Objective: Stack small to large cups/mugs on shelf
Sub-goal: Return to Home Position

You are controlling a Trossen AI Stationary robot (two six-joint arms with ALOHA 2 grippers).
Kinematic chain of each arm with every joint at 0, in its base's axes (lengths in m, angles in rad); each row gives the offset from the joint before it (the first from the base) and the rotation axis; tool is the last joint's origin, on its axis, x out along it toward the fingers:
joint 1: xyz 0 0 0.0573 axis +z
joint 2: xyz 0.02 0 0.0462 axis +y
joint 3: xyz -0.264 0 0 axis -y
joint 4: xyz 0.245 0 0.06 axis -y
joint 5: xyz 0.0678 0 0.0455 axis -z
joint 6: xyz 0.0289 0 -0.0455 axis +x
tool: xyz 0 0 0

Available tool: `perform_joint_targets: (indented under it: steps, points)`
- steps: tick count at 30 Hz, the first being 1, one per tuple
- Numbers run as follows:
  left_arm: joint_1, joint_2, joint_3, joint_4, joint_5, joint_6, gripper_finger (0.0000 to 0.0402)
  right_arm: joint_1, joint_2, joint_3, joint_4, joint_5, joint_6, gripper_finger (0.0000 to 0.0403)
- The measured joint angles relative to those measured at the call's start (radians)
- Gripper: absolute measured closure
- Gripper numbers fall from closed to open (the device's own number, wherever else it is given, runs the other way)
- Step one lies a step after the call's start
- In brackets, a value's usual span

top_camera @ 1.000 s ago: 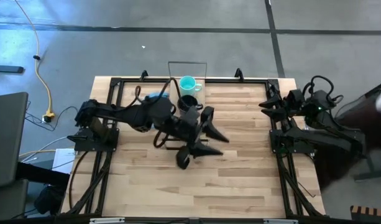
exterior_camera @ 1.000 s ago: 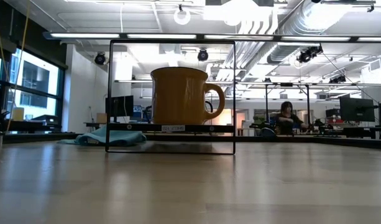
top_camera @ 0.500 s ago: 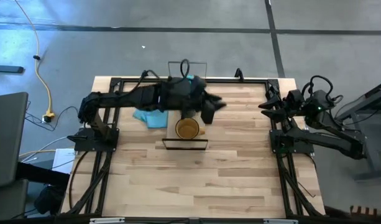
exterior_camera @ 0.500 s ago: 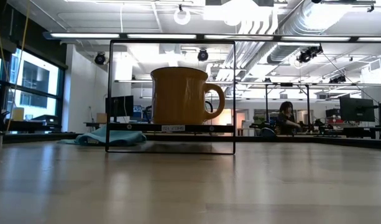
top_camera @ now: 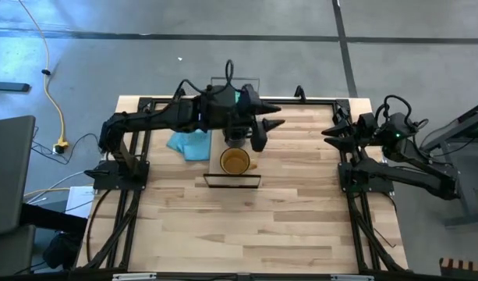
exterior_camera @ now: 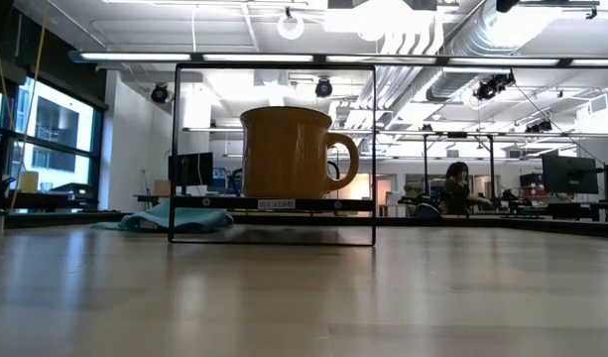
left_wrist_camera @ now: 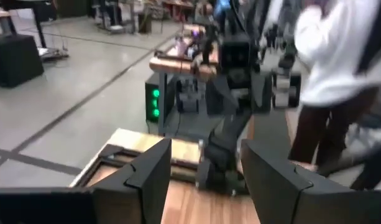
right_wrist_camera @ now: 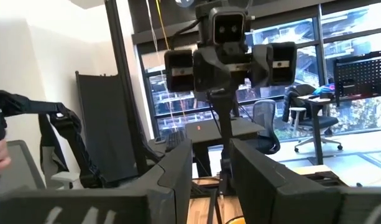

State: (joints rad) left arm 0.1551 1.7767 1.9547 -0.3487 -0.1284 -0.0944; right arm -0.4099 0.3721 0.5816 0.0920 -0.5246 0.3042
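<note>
The amber-orange mug (top_camera: 235,161) (exterior_camera: 287,152) stands upright on the shelf's plank (exterior_camera: 274,203), inside the thin black wire frame (top_camera: 232,182). Farther back, my left arm covers most of the teal mug (top_camera: 239,97) and the black mug (top_camera: 234,135). My left gripper (top_camera: 273,117) (left_wrist_camera: 206,162) hovers open above the far part of the table, pointing level toward the right edge, with nothing between its fingers. My right gripper (top_camera: 331,129) (right_wrist_camera: 212,155) waits at the right edge with its fingers apart and empty.
A light blue cloth (top_camera: 189,144) (exterior_camera: 175,218) lies left of the shelf. Black rails (top_camera: 316,101) frame the tabletop's far and side edges. The left wrist view shows my right arm (left_wrist_camera: 230,124) and, beyond the table, a person in white (left_wrist_camera: 339,56).
My left gripper has swung from above the amber mug, where it pointed out to the right and toward the front, toward the table's far edge. It has turned and now points right. The amber mug has stayed still on the shelf.
</note>
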Motion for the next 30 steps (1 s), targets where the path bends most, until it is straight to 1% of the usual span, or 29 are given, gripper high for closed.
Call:
perform_joint_targets:
  steps: [2, 5, 7, 8, 10, 14, 17, 19, 22, 25, 28, 30]
  points:
    - [0.031, 0.000, 0.000, 0.030, -0.017, -0.082, 0.0220, 0.000, 0.000, 0.000, -0.002, 0.001, -0.010, 0.0304]
    - [0.081, -0.001, 0.000, 0.000, -0.025, -0.222, 0.0220, 0.000, 0.000, 0.000, -0.002, 0.001, -0.017, 0.0304]
    - [0.108, 0.000, -0.001, -0.004, -0.018, -0.244, 0.0220, 0.000, 0.000, 0.000, -0.002, 0.001, -0.017, 0.0304]
    - [0.114, 0.000, -0.001, 0.006, 0.000, -0.225, 0.0220, 0.000, 0.000, 0.000, -0.003, 0.002, -0.017, 0.0304]
    - [0.107, -0.002, 0.000, 0.023, 0.061, -0.121, 0.0220, 0.000, 0.000, 0.000, -0.006, 0.001, -0.018, 0.0304]
    - [0.092, -0.001, 0.000, 0.008, 0.259, 0.136, 0.0220, 0.000, 0.000, 0.000, -0.006, 0.002, -0.044, 0.0304]
    - [0.095, -0.002, 0.000, -0.048, 0.403, 0.246, 0.0220, 0.000, 0.000, 0.000, -0.006, 0.002, -0.059, 0.0304]
    - [0.113, -0.001, 0.000, -0.110, 0.461, 0.263, 0.0220, 0.000, 0.000, 0.000, -0.009, 0.002, -0.062, 0.0304]
    - [0.142, -0.001, 0.000, -0.202, 0.534, 0.249, 0.0220, 0.000, 0.000, 0.000, -0.032, 0.002, -0.062, 0.0304]
    - [0.168, -0.001, 0.000, -0.233, 0.594, 0.247, 0.0220, 0.000, 0.000, 0.000, -0.066, 0.002, -0.072, 0.0304]
    - [0.167, -0.007, 0.000, -0.248, 0.620, 0.257, 0.0220, 0.000, 0.000, 0.000, -0.089, 0.003, -0.077, 0.0304]
    - [0.164, -0.022, 0.000, -0.302, 0.606, 0.278, 0.0220, 0.000, 0.000, 0.000, -0.090, 0.003, -0.077, 0.0304]
